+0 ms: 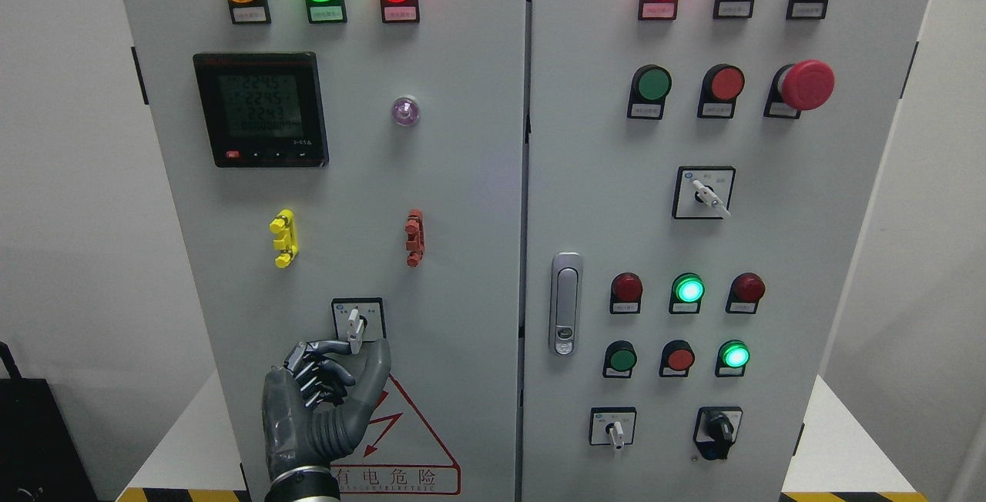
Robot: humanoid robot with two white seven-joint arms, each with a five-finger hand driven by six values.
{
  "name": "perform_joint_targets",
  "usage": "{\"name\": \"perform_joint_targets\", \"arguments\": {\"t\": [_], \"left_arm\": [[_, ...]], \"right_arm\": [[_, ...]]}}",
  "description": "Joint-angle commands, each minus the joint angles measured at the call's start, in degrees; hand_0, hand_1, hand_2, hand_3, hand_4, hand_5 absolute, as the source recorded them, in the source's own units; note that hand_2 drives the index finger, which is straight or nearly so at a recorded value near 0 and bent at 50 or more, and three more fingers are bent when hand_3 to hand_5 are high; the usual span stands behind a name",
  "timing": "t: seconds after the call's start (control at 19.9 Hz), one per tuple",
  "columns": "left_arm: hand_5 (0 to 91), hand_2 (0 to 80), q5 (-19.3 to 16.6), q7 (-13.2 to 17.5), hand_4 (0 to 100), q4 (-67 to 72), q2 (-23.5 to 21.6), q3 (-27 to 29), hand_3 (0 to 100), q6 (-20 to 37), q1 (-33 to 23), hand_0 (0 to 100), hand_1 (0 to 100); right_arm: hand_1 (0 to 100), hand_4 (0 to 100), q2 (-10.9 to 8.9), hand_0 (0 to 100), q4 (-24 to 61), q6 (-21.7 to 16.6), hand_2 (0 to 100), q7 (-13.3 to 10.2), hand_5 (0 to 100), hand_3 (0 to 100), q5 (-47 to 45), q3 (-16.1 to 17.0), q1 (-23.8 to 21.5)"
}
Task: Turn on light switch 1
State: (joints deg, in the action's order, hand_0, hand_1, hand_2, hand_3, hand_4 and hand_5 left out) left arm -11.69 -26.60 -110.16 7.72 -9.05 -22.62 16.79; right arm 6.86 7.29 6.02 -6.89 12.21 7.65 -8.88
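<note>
On the left cabinet door, a small rotary selector switch sits in a black-framed plate, its white lever standing about upright. My left hand comes up from the bottom edge just below it. The index fingertip and the thumb close on the lever's lower end, while the other fingers are curled into the palm. My right arm does not show.
Yellow and red clips sit above the switch, a digital meter higher up, lit lamps along the top. The right door carries a handle, push buttons, an emergency stop and more selector switches.
</note>
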Motion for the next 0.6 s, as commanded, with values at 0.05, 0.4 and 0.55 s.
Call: {"name": "perform_joint_targets", "arguments": {"t": [0.05,0.4,0.55], "left_arm": [[80.7,54.9,0.0,0.1,89,0.0,0.2,0.1,87,-0.7,0.8,0,65],[82.0,55.7,0.1,0.2,89,0.0,0.4,0.3,88,-1.0,1.6,2,64],[82.3,56.2,0.1,0.2,90,-0.1,0.4,0.4,88,-1.6,1.7,3,64]], "right_arm": [[0,0,0.00,5,0.0,0.0,0,0.0,0,0,0.0,0.0,0.0],[0,0,0.00,5,0.0,0.0,0,0.0,0,0,0.0,0.0,0.0],[0,0,0.00,5,0.0,0.0,0,0.0,0,0,0.0,0.0,0.0]]}}
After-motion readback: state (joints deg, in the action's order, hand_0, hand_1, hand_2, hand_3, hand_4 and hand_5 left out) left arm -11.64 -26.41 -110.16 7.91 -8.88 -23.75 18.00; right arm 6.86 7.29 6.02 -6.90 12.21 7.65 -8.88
